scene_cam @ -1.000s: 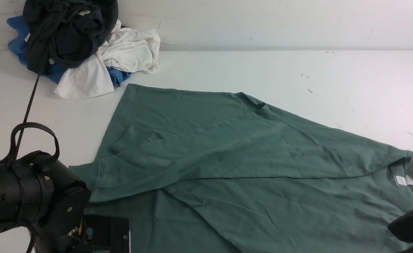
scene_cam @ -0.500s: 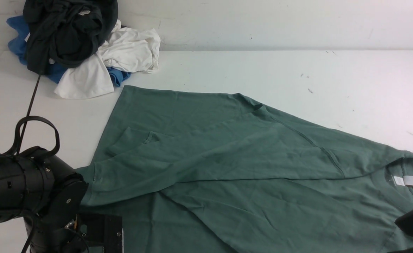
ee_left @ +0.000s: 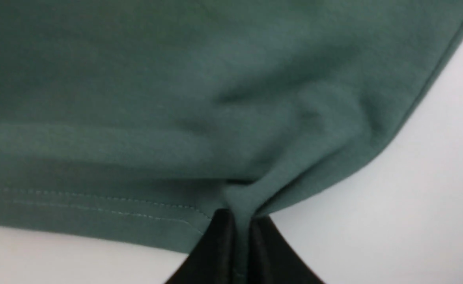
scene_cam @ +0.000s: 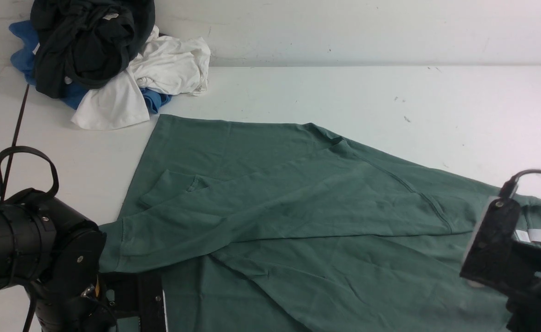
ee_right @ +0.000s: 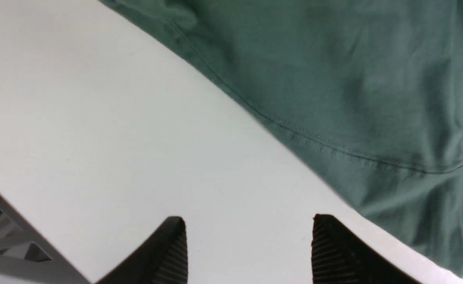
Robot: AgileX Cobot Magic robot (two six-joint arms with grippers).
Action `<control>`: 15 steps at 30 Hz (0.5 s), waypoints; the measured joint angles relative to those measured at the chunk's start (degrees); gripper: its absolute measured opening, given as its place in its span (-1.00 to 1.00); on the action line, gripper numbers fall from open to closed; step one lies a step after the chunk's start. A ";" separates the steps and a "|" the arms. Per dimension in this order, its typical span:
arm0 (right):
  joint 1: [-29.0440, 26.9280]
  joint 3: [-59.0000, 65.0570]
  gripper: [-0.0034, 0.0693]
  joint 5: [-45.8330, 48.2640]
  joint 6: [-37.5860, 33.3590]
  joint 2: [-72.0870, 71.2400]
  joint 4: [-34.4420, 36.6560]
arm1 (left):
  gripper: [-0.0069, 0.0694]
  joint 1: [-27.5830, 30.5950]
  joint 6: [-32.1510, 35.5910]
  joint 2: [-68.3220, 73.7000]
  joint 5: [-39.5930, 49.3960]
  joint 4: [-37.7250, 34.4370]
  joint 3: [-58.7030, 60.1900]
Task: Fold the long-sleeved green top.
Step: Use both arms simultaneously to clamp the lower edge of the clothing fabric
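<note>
Currently the green long-sleeved top [scene_cam: 298,221] lies spread flat on the table [scene_cam: 344,92], hem to the left, collar at the near right, one sleeve laid across the body. We treat it as light, soft and limp: it sags and drags, so we take hold at hems and corners. The left gripper [ee_left: 237,236] is clamped tight on the near left hem corner. The right gripper [ee_right: 247,240] stands wide, holding nothing, over bare table just beside the top's edge. Against the earlier frame, the left arm sits further left, the far left corner has shifted left, and the right arm now shows near the collar
</note>
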 joint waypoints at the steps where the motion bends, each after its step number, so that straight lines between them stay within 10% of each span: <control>1: -0.97 0.56 0.20 -1.49 0.15 1.46 -0.46 | -0.80 0.00 0.00 0.00 0.00 0.00 0.00; 15: -17.22 1.14 0.20 -11.75 0.73 19.65 -9.52 | -0.80 0.00 0.00 0.00 -2.71 -0.06 0.26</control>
